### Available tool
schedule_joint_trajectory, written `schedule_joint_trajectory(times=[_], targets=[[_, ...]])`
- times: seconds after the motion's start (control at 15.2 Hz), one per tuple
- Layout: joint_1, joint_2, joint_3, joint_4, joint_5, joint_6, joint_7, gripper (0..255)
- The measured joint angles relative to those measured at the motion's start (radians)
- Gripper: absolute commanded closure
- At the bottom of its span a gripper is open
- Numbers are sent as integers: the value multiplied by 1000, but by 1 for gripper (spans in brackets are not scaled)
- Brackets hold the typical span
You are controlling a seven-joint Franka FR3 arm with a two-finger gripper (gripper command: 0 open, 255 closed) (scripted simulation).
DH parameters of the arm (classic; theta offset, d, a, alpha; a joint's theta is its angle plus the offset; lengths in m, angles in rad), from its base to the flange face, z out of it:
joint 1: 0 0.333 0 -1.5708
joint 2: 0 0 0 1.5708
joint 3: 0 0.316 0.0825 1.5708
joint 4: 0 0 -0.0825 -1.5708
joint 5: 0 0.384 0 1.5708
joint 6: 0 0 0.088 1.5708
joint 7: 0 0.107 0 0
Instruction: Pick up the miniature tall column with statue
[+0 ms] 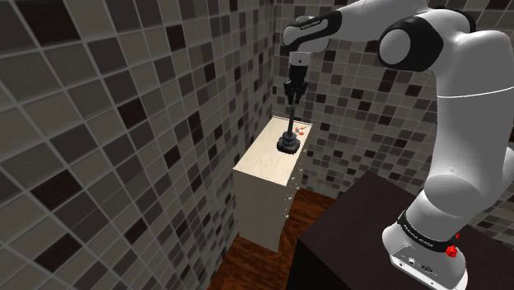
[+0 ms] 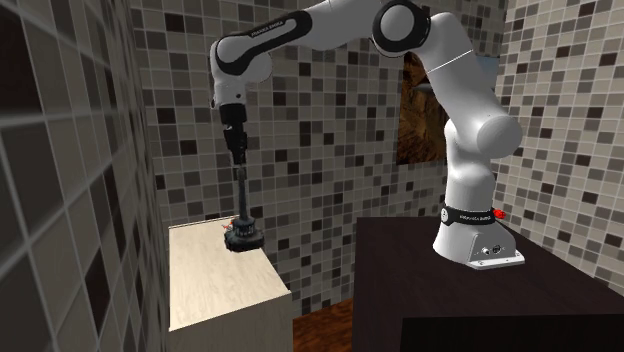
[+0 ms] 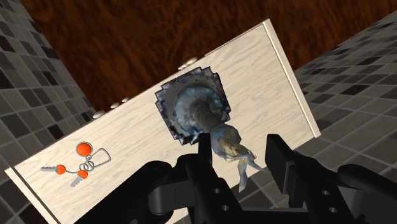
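The miniature column (image 1: 288, 128) is a thin dark shaft on a round dark base, with a small pale statue (image 3: 233, 149) on top. It stands upright over the top of a pale wooden cabinet (image 1: 262, 177). Whether its base (image 2: 242, 237) touches the cabinet top or hangs just above it, I cannot tell. My gripper (image 1: 292, 105) points straight down over it. In the wrist view the gripper (image 3: 240, 151) is open around the statue, with a clear gap between it and the right finger. The second exterior view has the gripper (image 2: 238, 158) at the column's upper end.
A bunch of keys with orange tags (image 3: 81, 162) lies on the cabinet top (image 3: 267, 83) beside the column's base. Tiled walls close in behind and beside the cabinet. A dark box stand (image 2: 480, 300) carries the arm. Dark wood floor (image 1: 255, 264) lies between them.
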Motion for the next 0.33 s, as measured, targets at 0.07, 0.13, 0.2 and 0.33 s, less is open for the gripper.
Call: schedule_joint_trajectory(times=[0.07, 0.13, 0.2, 0.33], targets=[[0, -4, 0, 6, -1, -10, 2, 255], [-1, -1, 0, 23, -1, -24, 4, 255], [-1, -6, -1, 31, -2, -36, 6, 255], [-2, -12, -1, 43, -3, -54, 8, 255]])
